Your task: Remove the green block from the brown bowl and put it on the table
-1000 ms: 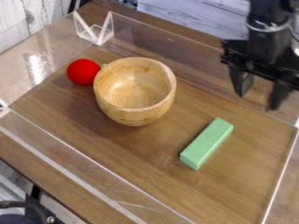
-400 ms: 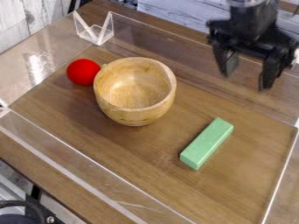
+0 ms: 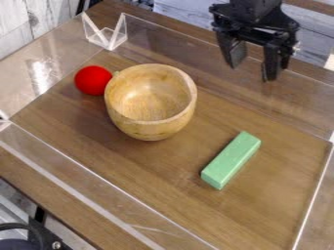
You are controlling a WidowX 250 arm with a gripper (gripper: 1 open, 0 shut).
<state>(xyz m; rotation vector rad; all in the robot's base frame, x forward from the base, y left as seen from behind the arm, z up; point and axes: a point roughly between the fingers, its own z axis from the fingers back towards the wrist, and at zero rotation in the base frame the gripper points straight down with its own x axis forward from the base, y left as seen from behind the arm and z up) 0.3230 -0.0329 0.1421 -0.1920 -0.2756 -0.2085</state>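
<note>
Already clear of its container, the green block [image 3: 231,160] is pictured lying flat on the wooden table [image 3: 117,181], toward the lower right of the frame and well apart from the brown bowl [image 3: 150,101]. No part of the block is seen touching the bowl, and the bowl's hollow is shown bare, with nothing left inside it. The gripper [image 3: 255,57] is shown high at the upper right, above the far side of the work surface, its dark fingers spread wide and nothing caught between them. No contact between gripper and block can be made out; the two are seen well apart, with open tabletop between them. A red ball [image 3: 92,80] is pictured resting just beside the bowl's left rim, untouched, and a small clear stand [image 3: 105,31] is seen near the back left corner. Low transparent walls are visible around the table's edges. Judged from how things lie, the work asked for appears to be done: the block has been taken out of the bowl and set down on the table, and the release is complete. Little seems to be left beyond the arm being cleared from the scene. No risk to the placement is apparent, since the block is lying on a long flat face and is unlikely to roll or tip.
</note>
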